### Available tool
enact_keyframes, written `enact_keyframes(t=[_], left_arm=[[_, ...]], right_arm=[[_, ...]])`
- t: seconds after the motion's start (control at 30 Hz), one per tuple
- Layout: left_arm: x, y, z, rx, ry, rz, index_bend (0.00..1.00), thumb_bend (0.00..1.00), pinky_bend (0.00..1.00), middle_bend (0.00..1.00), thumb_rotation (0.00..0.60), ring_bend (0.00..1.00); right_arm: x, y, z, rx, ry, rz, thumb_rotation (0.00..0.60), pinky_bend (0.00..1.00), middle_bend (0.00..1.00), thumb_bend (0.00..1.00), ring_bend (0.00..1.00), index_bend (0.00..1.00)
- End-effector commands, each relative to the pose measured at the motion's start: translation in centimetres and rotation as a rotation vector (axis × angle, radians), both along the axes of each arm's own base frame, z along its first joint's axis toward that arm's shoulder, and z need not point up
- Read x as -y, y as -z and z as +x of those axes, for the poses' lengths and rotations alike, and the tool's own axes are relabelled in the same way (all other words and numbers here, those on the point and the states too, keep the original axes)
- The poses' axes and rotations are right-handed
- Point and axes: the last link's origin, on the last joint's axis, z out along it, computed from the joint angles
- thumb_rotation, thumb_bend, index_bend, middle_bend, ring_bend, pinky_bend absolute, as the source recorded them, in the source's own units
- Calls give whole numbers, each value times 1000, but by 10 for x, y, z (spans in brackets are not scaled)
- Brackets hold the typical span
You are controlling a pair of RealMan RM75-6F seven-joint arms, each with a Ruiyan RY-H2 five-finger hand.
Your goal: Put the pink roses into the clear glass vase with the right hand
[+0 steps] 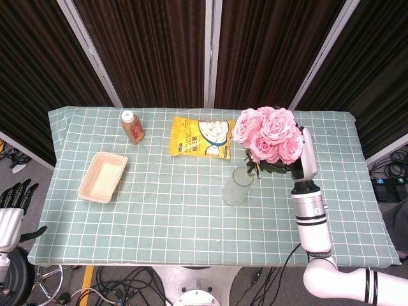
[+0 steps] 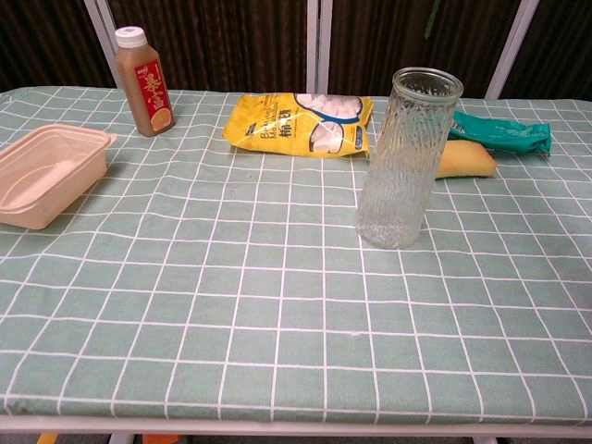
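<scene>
Head view, near to far: my left hand (image 1: 11,205) hangs off the near-left table edge, fingers apart, holding nothing, out of this job. On the green checked tablecloth (image 1: 166,210) the tall clear ribbed glass vase (image 1: 237,186) stands upright, mouth up, empty, near table centre; chest view shows it plainly (image 2: 407,157), nothing in it yet. My right hand (image 1: 306,159) sits just right of and slightly beyond the vase, raised off the table, closed around the stems of the bunch of pink roses (image 1: 268,131); exact finger lie hidden behind leaves. The blooms are up and to the far side, stems pointing down toward me, so the bunch's long axis looks roughly upright, leaning a bit. Key relation: stem ends appear just right of the vase mouth, near its rim, not yet inside; I judge a short leftward shift then a lowering is needed. Risk: stems catching the rim and tipping the vase. Farther back lie the beige plastic food box (image 1: 102,177), yellow snack bag (image 1: 201,136), brown drink bottle (image 1: 132,127).
</scene>
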Motion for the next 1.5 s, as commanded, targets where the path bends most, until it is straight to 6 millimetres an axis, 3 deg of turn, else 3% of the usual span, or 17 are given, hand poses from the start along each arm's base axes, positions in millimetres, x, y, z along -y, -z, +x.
enact_keyframes(t=[0.03,0.63,0.87,1.3,1.5], left_arm=[[1,0,0,0,-2,0,74,86,102,0,600,0],[-2,1,-2,5,-16,-11,74,86,102,0,600,0],[0,2,-4,10,-22,-10,74,86,102,0,600,0],[0,2,-8,2,-28,-12,74,86,102,0,600,0],[0,2,-8,-4,-24,-11,75,86,102,0,600,0]], right_arm=[[0,4,0,27,13,36,600,95,519,248,200,425],[-1,12,-2,-12,104,125,600,100,519,270,200,425],[-1,29,-14,-19,112,160,600,100,519,267,200,425],[1,73,-52,-3,71,220,600,101,488,168,151,425],[2,81,-63,-43,16,282,600,59,425,8,49,339]])
